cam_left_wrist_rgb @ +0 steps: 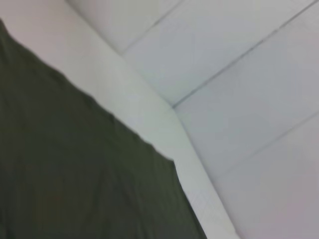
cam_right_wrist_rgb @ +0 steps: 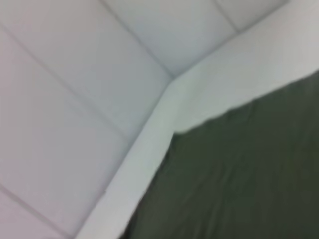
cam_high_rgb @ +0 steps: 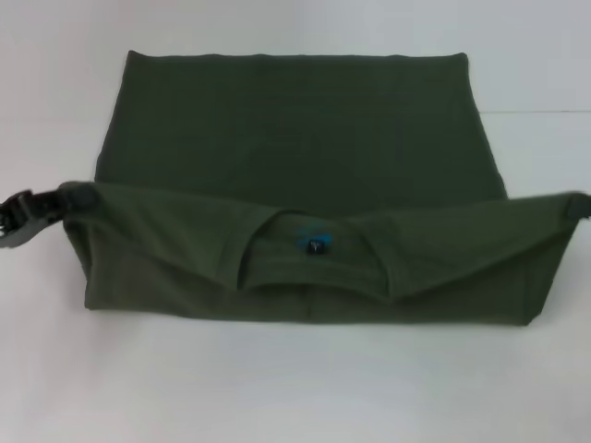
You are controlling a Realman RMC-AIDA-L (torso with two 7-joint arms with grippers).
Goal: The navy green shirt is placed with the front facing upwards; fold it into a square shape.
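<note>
Your left gripper (cam_high_rgb: 74, 197) pinches one raised corner of the navy green shirt (cam_high_rgb: 295, 138); your right gripper (cam_high_rgb: 574, 205) pinches the opposite corner. The cloth is light, soft and limp, so hold both corners evenly. Dark olive, collar and blue label showing, it lies on the white table (cam_high_rgb: 295, 388).

White table (cam_high_rgb: 277, 388) w/ bare surface, tiled floor (cam_left_wrist_rgb: 239, 64) beyond its edge in wrist views.
</note>
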